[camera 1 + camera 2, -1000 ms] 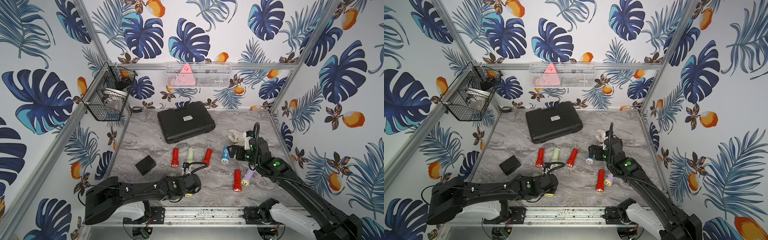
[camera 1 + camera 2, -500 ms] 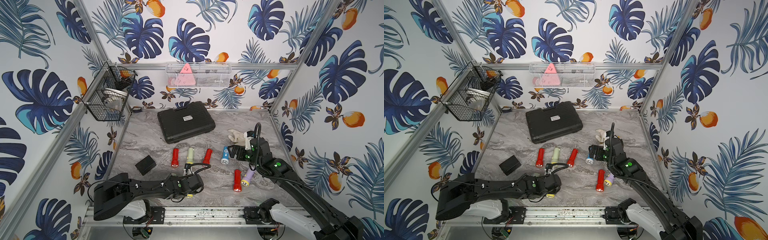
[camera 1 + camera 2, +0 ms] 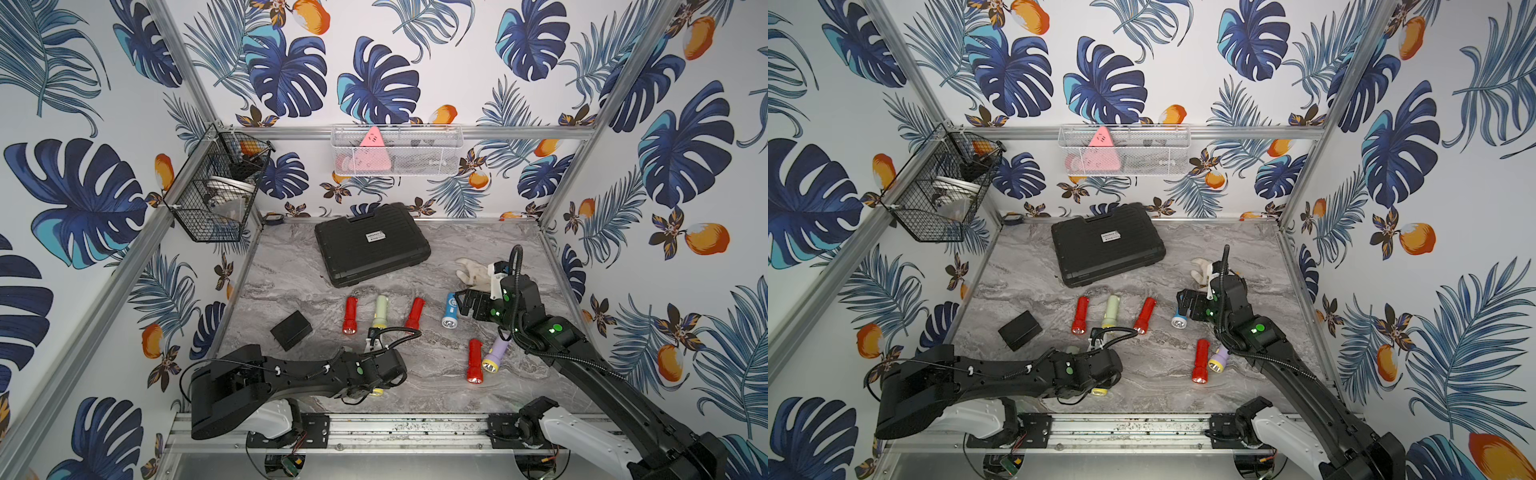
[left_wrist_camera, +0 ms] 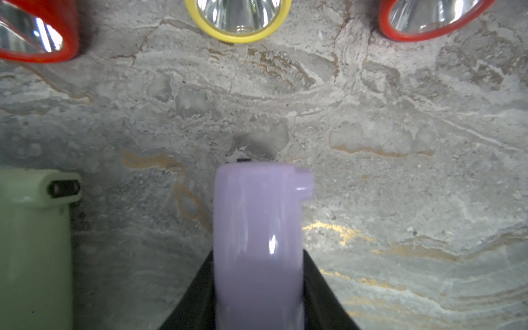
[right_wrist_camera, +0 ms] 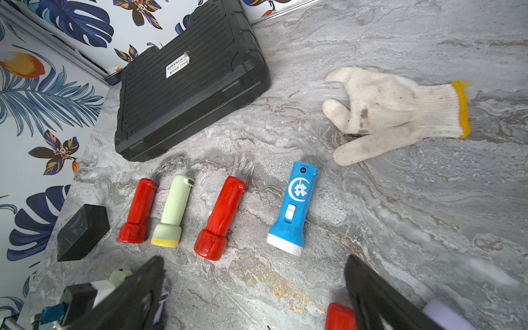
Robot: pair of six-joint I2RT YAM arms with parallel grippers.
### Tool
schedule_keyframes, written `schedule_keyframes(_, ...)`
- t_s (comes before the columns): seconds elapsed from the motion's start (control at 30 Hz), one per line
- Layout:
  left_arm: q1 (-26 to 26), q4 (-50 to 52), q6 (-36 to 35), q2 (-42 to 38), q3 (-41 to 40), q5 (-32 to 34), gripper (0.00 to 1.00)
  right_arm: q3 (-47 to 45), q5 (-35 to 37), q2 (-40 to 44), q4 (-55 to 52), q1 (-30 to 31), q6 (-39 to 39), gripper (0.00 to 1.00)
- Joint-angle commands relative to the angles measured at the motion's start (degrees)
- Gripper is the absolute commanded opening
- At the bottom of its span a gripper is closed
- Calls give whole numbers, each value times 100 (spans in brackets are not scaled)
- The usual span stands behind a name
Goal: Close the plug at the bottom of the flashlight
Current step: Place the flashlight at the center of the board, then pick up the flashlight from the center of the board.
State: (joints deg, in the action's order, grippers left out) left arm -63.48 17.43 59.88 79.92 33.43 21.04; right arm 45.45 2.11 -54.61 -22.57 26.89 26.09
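In the left wrist view, my left gripper is shut on a lilac flashlight, one black finger on each side of its body. Its bottom end points away from the camera, and a small lilac plug tab juts out sideways there. In both top views the left wrist covers this flashlight; only its yellow head rim peeks out near the front edge. My right gripper hangs open over the table beside a blue flashlight, holding nothing.
A pale green flashlight lies close beside the held one. Two red flashlights and a green one lie in a row mid-table. A red one and a lilac one lie front right. Also here: a black case, small black box, white glove.
My left arm's rear link has shifted slightly to the right; its gripper end has stayed near the same spot, still shut on the flashlight. The right arm has not moved.
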Motion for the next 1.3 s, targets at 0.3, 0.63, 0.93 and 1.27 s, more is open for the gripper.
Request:
schedule_keyframes(0.3, 38, 177, -203, -187, 224, 232, 70, 150, 96, -27, -162, -35, -8, 100)
schedule_keyframes(0.63, 80, 889, -1184, -1017, 1122, 635, 70, 166, 479, -265, -566, -256, 271, 100)
schedule_keyframes(0.93, 267, -227, -2567, -1197, 1229, 411, 77, 263, 467, -646, -1608, -434, 621, 100)
schedule_keyframes(1.27, 1443, -564, -2846, -1955, 802, -599, 99, -456, -369, -645, -1597, -342, 1426, 88)
